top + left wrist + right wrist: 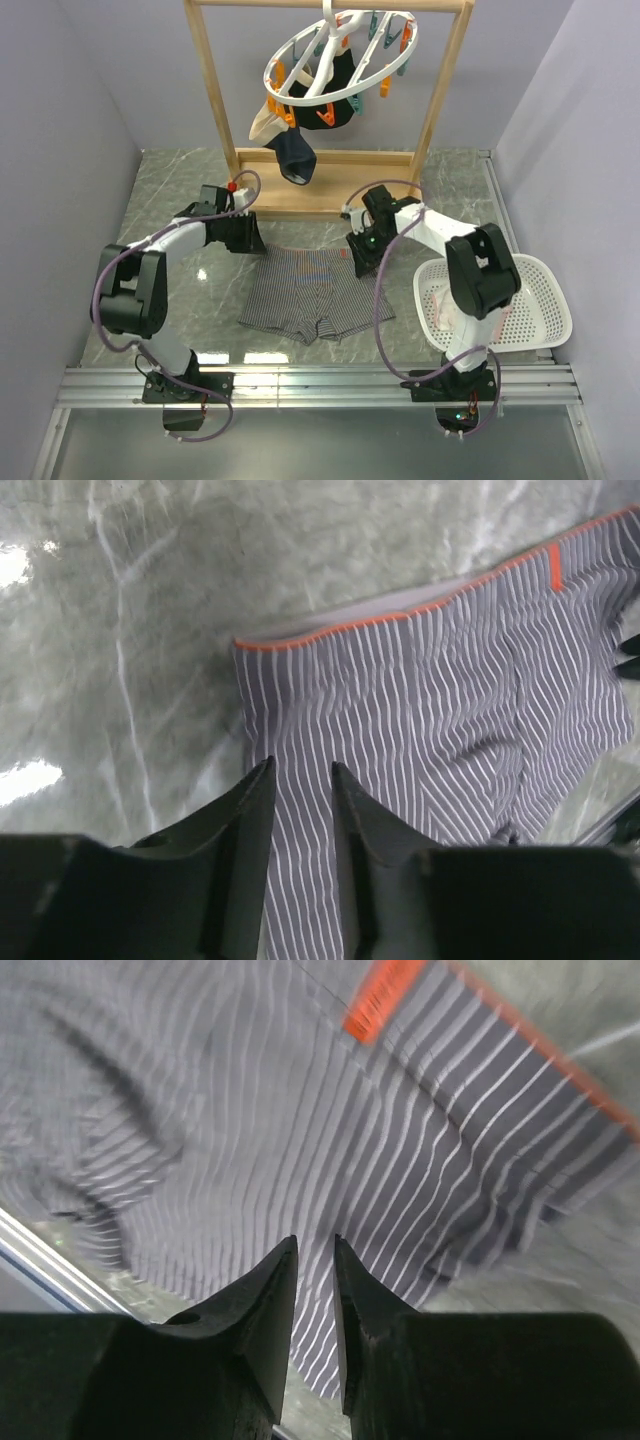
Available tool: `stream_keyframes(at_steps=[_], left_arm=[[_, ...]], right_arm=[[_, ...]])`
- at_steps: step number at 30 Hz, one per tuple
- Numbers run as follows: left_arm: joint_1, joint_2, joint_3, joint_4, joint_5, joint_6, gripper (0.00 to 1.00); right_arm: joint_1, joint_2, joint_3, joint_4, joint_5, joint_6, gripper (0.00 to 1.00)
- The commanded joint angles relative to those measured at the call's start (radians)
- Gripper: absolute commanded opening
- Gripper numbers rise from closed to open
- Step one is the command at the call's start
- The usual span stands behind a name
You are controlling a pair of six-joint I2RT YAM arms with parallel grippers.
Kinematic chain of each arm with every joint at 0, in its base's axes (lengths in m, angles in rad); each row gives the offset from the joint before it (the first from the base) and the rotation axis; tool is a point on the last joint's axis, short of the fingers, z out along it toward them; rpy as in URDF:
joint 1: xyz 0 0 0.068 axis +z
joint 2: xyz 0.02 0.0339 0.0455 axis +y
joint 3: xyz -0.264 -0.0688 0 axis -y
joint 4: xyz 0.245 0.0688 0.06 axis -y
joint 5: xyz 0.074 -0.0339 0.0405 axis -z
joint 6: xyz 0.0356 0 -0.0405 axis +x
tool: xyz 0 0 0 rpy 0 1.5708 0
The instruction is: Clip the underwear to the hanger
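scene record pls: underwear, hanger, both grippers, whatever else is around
underwear: flat on table, waistband toward wooden frame, not clipped
hanger: hooked on frame's top bar; dark garment hanging from it
left gripper: over underwear's left side, jaws narrowly apart
right gripper: over its right side, jaws narrowly apart
basket: white, beside right arm

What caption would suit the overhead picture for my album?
Left claw and right claw poised over the striped underwear on the marble table, clip hanger hanging behind.
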Motion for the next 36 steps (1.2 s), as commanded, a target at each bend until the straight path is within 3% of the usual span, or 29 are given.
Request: stream_keyframes(at_steps=[1,7,10,12,15,17,19,21,24,27,28,29,31,34,36], left_arm=[[-0.001,0.049,0.027,0.103,0.043,-0.079,0.31],[-0.004,0.158,0.041,0.167,0.086,-0.139,0.27],[0.001,0.194,0.07,0.184,0.117,-0.141,0.27],[0.019,0.123,0.037,0.257,0.175,-0.142,0.31],[0.028,-0.068,-0.022,0.3,0.207,-0.104,0.46],[0.028,-0.212,-0.026,0.279,0.212,-0.072,0.59],[0.028,-0.33,-0.014,0.227,0.193,-0.032,0.79],[0.028,-0.387,0.03,0.181,0.164,0.009,0.85],[0.028,-0.466,0.093,0.117,0.131,0.034,0.87],[0.028,-0.513,0.15,0.095,0.101,0.023,0.88],[0.028,-0.53,0.17,0.106,0.076,0.016,0.88],[0.028,-0.543,0.175,0.11,0.062,0.013,0.88],[0.028,-0.59,0.159,0.214,0.011,-0.013,0.84],[0.03,-0.628,0.087,0.404,-0.055,-0.03,0.9],[0.028,-0.615,0.092,0.455,-0.083,-0.088,0.85]], right_arm=[[-0.008,0.051,-0.032,0.026,-0.002,0.028,0.28],[-0.038,0.073,-0.063,0.068,0.021,0.051,0.32],[-0.066,0.049,-0.037,0.049,0.004,0.048,0.4],[-0.085,-0.002,-0.025,0.042,-0.038,0.035,0.5],[-0.088,-0.16,-0.014,0.058,-0.081,0.019,0.62],[-0.091,-0.298,-0.017,0.101,-0.092,0.025,0.66],[-0.092,-0.423,-0.02,0.141,-0.097,0.04,0.67],[-0.092,-0.502,-0.04,0.235,-0.065,0.072,0.67],[-0.091,-0.654,-0.08,0.397,0.012,0.13,0.69],[-0.089,-0.705,-0.106,0.544,0.06,0.184,0.79],[-0.091,-0.714,-0.107,0.572,0.072,0.196,0.9],[-0.089,-0.714,-0.107,0.618,0.07,0.227,0.94],[-0.091,-0.693,-0.098,0.652,0.069,0.244,0.96],[-0.091,-0.644,-0.068,0.684,0.018,0.269,0.98],[-0.088,-0.617,-0.052,0.71,-0.127,0.252,0.99]])
